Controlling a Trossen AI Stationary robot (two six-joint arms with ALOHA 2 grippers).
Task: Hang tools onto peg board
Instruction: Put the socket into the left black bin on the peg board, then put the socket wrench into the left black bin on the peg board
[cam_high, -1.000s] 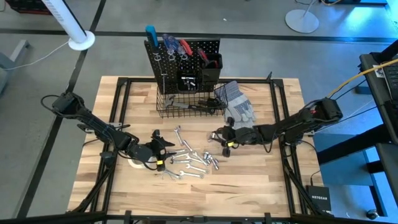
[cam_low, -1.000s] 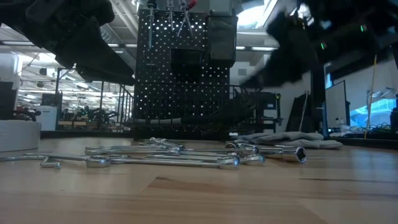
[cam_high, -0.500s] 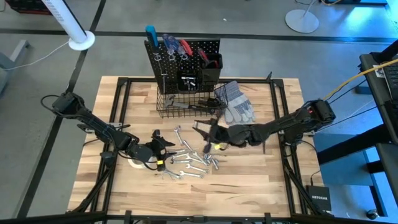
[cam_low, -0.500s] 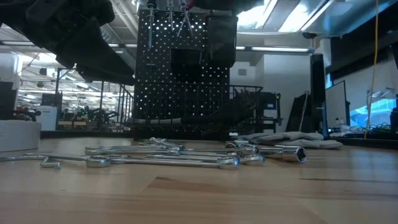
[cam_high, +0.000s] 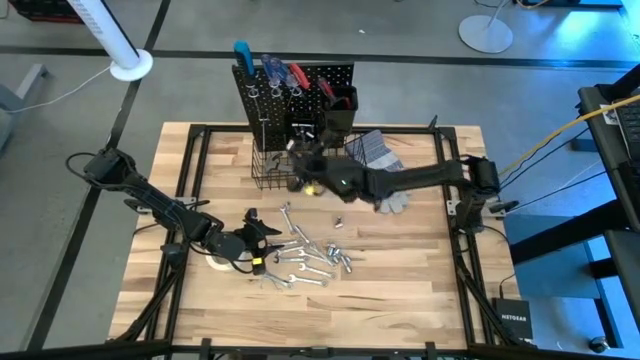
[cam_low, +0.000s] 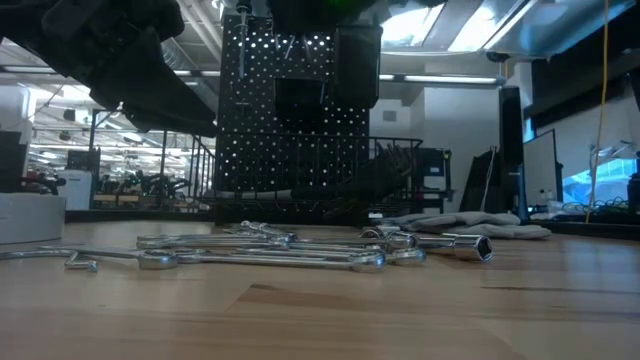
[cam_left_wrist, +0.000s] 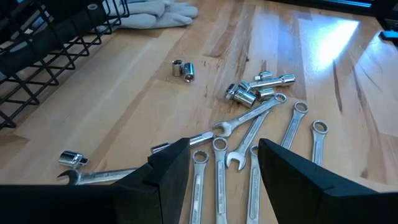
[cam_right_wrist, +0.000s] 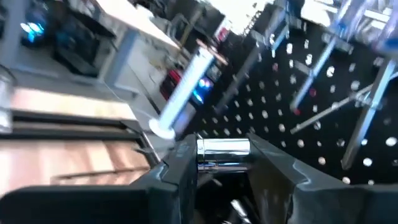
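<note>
Item: small shiny chrome socket (cam_right_wrist: 222, 151), clamped betw. right gripper (cam_right_wrist: 222, 163) fingers, up at upright black perforated peg board (cam_high: 300, 85) above its wire basket (cam_high: 275, 168). We judge slip risk: round, smooth, may drop. Left gripper (cam_left_wrist: 217, 169) apart, over scattered silver wrenches (cam_left_wrist: 249, 134).

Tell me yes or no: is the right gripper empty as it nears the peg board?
No. In the right wrist view the right gripper is clamped on a shiny silver socket, with the peg board just ahead.
</note>
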